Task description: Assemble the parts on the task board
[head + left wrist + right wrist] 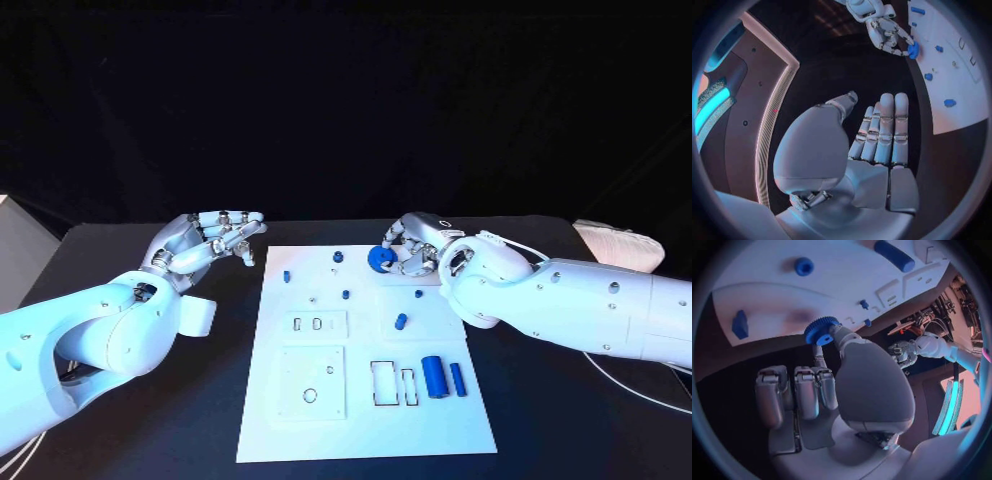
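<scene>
The white task board [361,420] lies in the middle of the black table. My right hand [415,250] hovers over the board's far edge and pinches a blue toothed gear [381,260] between thumb and a finger. The right wrist view shows the gear [820,331] at the fingertips, just above the board [773,295]. My left hand [216,240] is raised left of the board's far corner, fingers stretched out, holding nothing. A blue cylinder [433,376] and a thin blue bar [457,379] lie on the board's near right. Several small blue pegs [346,295] stand farther up the board.
A pale folded cloth [620,243] lies at the table's far right. White cables [635,385] run along the right side under my right arm. Black-outlined slots [389,384] and raised white plates [313,382] mark the board's near half.
</scene>
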